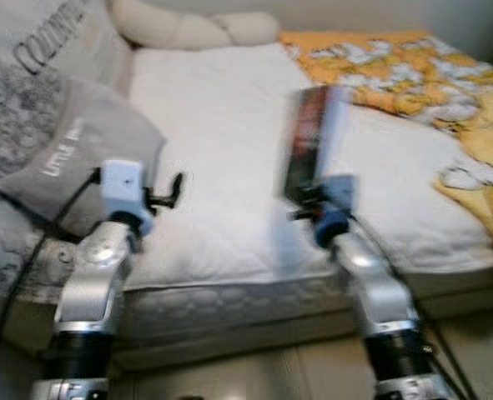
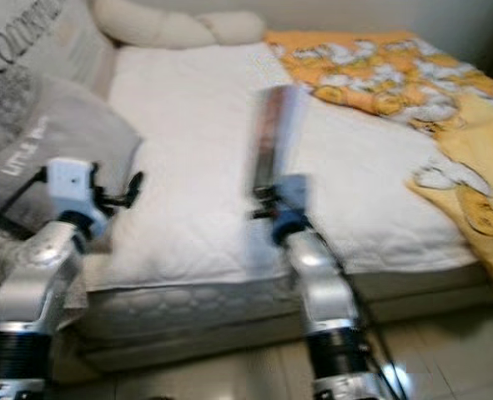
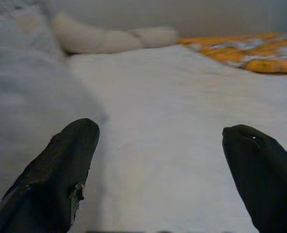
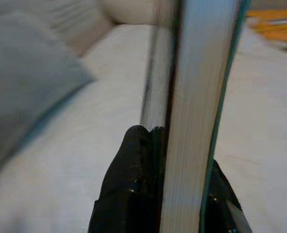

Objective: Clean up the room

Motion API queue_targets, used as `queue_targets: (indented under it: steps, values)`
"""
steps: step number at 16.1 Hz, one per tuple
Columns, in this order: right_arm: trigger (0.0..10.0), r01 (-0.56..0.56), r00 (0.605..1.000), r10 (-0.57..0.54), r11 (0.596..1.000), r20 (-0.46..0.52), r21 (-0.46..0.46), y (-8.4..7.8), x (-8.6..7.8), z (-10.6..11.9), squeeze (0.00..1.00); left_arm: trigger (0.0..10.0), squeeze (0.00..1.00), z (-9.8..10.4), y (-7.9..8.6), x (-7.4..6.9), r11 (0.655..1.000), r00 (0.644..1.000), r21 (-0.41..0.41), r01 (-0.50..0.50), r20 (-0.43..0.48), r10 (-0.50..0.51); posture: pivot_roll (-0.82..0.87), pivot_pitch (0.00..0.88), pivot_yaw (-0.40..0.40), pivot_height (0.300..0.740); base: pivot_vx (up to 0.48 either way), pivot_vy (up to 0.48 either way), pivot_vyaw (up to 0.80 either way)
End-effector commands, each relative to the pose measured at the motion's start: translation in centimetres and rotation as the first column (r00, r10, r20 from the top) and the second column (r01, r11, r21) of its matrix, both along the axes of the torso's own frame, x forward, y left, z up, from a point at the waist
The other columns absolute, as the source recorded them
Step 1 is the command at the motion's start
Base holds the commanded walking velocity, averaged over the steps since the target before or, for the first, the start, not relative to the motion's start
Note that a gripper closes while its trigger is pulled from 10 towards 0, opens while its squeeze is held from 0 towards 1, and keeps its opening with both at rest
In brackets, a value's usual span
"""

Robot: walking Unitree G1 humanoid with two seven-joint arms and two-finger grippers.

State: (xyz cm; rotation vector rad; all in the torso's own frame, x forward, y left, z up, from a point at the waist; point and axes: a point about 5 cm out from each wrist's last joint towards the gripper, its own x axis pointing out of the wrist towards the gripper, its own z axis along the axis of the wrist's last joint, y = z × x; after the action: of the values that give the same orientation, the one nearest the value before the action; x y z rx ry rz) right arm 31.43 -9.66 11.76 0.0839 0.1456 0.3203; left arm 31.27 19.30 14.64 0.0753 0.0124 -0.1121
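Apparently lifted off the bed for tidying, the book (image 1: 311, 140) stands upright above the mattress's (image 1: 221, 125) near edge, pinched at its lower end by my right gripper (image 4: 165, 145). My left gripper (image 3: 162, 160) hovers with fingers spread beside the grey pillow (image 1: 79, 154) at the near left corner, free to take something next.

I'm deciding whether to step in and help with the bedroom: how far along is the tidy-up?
Done: nothing can be confirmed as put away. In hand: the right gripper is shut on a book, held upright over the white mattress; the left gripper is open, holding nothing. Left: the orange blanket lies rumpled, and the grey pillow sits at the mattress edge.
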Motion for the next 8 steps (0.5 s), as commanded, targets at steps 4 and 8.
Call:
queue_targets:
  steps: [4,8]
  values:
    - [10.0,0.057,0.998,-0.057,0.998,0.030,0.009,-1.26,0.52,0.85,0.00,10.0,0.00,0.06,-0.52,0.12,1.000,1.000,0.001,0.018,0.002,-0.018,0.08,0.000,-0.006,0.740,0.311,0.000,0.17]
    - [10.0,0.046,0.999,-0.046,0.999,0.028,0.001,-1.22,0.41,0.78,0.00,10.0,0.00,-0.04,-0.57,0.08,1.000,1.000,0.000,0.021,-0.001,-0.021,0.08,0.000,-0.007,0.740,0.308,0.000,0.00]
